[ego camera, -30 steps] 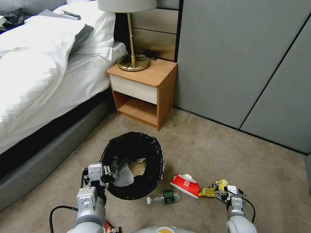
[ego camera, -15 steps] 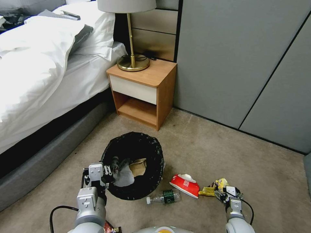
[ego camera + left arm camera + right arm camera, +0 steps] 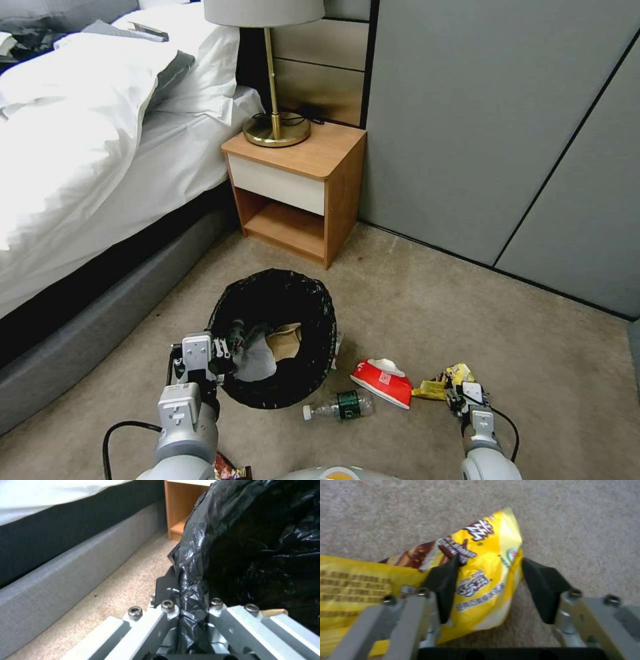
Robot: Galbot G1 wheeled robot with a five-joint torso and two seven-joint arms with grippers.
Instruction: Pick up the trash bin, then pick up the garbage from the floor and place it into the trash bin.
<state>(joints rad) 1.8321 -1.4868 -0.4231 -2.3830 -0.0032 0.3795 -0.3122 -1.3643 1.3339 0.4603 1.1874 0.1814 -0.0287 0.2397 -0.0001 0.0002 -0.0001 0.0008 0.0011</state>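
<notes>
Your trash bin (image 3: 277,347), lower centre of the head view, already holds paper and tissue, with the left gripper (image 3: 186,610) clamped on its bag-lined rim. Your right gripper (image 3: 488,587) straddles the yellow wrapper (image 3: 480,580), jaws spread; bottle (image 3: 337,405) and red packet (image 3: 381,381) remain on the carpet.

Upper left of your head view, a bed (image 3: 87,127) with white bedding. Beside it, a wooden nightstand (image 3: 297,187) carries a brass lamp (image 3: 275,100). Grey wall panels (image 3: 493,120) fill the right; beige carpet (image 3: 427,307) lies below.
</notes>
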